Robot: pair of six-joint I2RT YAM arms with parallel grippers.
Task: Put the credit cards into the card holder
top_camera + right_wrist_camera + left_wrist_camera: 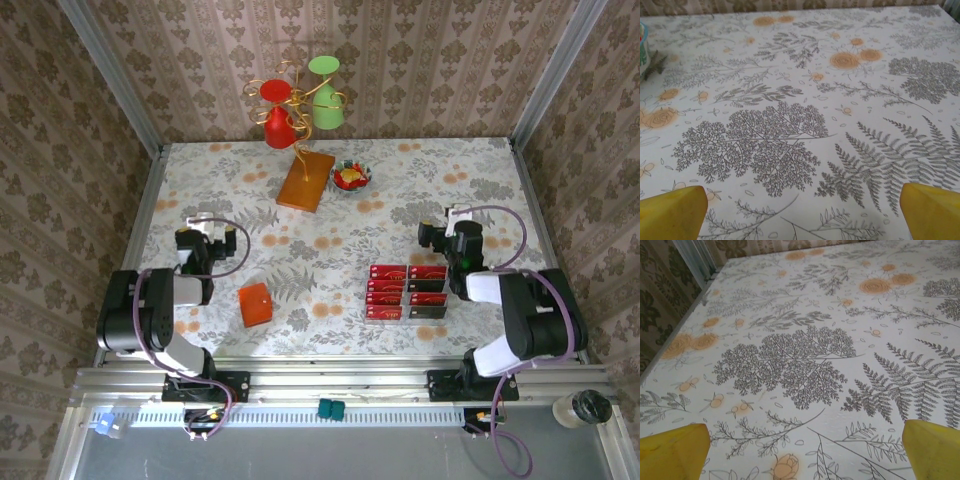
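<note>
- Left claw (805, 452) and right claw (802, 212) both gape wide and empty over bare counter (300, 235).
- Credit cards (407, 291) stand tilted in 2 close columns beside the right arm; a pinch could drag 2.
- Card holder (255, 304), by the left arm, may skid.

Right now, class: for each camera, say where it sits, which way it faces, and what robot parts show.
Top external: above, behind the bases, looking down on table, credit cards, card holder; left arm, right arm show.
Left wrist: low, facing across the table; yellow fingertips wide apart.
Right wrist: likewise; fingertips, bowl at left.
Shared: top and right wrist views share the bowl.
</note>
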